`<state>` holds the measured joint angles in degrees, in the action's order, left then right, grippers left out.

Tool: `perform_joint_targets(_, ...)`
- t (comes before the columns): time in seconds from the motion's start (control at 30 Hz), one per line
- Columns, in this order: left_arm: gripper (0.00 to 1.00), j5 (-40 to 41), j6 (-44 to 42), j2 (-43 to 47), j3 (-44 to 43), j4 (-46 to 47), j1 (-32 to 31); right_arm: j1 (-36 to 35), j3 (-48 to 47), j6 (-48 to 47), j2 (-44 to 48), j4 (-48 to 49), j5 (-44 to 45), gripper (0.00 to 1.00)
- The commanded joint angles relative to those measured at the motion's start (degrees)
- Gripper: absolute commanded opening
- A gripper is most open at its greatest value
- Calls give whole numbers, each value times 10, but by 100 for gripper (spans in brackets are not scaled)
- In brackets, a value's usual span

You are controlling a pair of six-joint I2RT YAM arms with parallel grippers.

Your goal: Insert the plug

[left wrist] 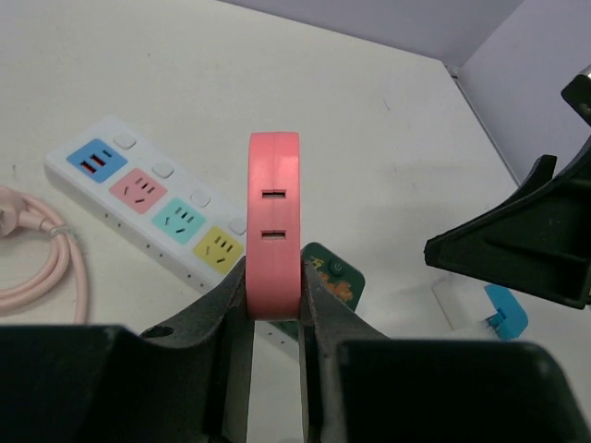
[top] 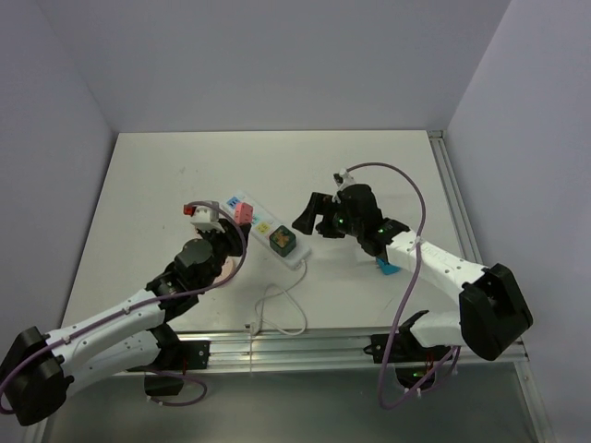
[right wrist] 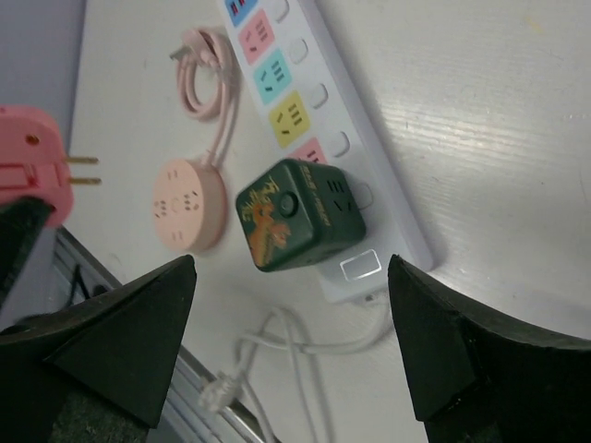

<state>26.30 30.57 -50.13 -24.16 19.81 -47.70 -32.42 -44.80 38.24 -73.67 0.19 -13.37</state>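
Two prongs (right wrist: 81,170) must meet a free socket squarely; my left fingers (left wrist: 226,300) clamp the pink plug (left wrist: 273,221), centre frame, by the strip (left wrist: 111,180); right fingers (right wrist: 129,323) gape wide; I'd lower slowly.

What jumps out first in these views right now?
The pink plug stands out, clamped in the left end effector. Beyond it lies the white power strip with coloured sockets. A green cube adapter is plugged in near its cord end, in front of the open right end effector.
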Motion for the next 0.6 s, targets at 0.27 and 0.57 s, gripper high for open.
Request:
perform_joint_targets(0.27, 0, -65, 4, 20, 12, -15, 43, -90, -21, -210, -36, 2, 45, 91)
perform_joint_targets(0.57, 0, -42, 27, 45, 14, -65, 47, -106, -63, -261, -80, -11, 90, 92)
